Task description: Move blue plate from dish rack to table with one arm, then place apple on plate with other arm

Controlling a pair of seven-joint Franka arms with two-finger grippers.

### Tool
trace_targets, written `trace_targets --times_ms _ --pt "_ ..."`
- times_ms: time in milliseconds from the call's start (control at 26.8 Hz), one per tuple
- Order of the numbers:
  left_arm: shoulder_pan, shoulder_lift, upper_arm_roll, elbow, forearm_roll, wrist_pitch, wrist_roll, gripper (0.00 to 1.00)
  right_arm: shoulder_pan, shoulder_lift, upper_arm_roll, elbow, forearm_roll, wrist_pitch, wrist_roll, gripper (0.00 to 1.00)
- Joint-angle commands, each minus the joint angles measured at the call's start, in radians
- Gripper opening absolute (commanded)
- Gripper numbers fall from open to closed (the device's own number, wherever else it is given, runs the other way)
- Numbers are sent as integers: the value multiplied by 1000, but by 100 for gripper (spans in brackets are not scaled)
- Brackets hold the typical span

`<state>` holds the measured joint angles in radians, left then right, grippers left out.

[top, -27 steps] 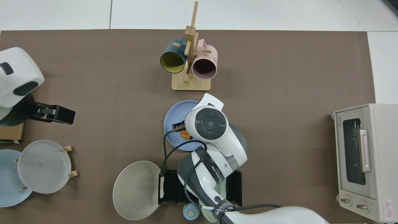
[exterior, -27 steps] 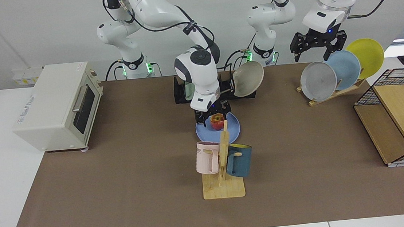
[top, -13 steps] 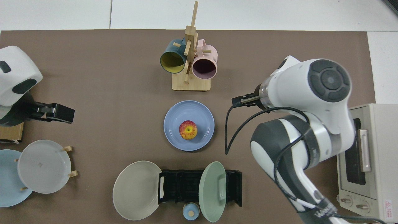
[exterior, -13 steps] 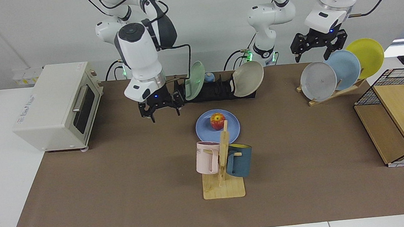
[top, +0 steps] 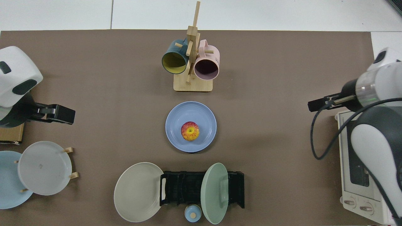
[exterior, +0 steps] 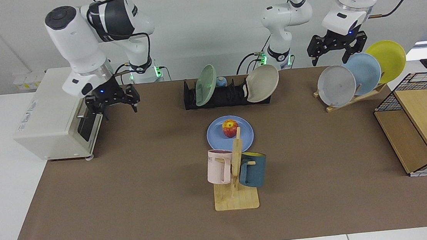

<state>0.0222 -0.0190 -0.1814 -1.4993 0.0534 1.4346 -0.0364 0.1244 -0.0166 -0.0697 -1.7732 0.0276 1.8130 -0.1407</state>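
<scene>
**Operator:** Since half a second ago my right end effector [exterior: 112, 104] has swung away from the middle of the surface [exterior: 146, 187] and now hangs in front of the cream toaster oven [exterior: 54, 110]. Its two black fingers stand spread apart and hold nothing.

**Colleague:** And the apple?

**Operator:** The small red apple [exterior: 230, 128], round with a yellow patch at the stem, sits in the middle of the blue plate [exterior: 215, 136]. That plate, round, shallow and glossy, lies flat on the matte brown covering, between the black slotted dish rack [exterior: 226, 95] and the wooden mug stand [exterior: 236, 180].

**Colleague:** What is in the rack?

**Operator:** A pale green plate [exterior: 205, 85] standing upright, and a beige plate [exterior: 262, 83] leaning at its end.

**Colleague:** Your left side?

**Operator:** The left arm waits. Its end effector [exterior: 337, 52] hovers high over the brown covering, off to the side of the grey plate [exterior: 336, 85] on the slanted wooden stand, fingers wide and empty, touching nothing.
</scene>
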Motion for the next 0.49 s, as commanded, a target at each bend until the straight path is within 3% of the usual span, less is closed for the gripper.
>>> trace_targets --times_ms 0,187,448 --pt "7 -18 -3 -10 11 -13 -5 100 -80 -49 14 -20 -46 -40 -80 100" --pt "7 -18 -3 -10 11 -14 -5 100 -152 -59 16 -20 -37 -61 -168 100" --pt "7 -18 -3 -10 11 -13 -5 100 -160 -69 19 -23 -26 -80 -134 100"
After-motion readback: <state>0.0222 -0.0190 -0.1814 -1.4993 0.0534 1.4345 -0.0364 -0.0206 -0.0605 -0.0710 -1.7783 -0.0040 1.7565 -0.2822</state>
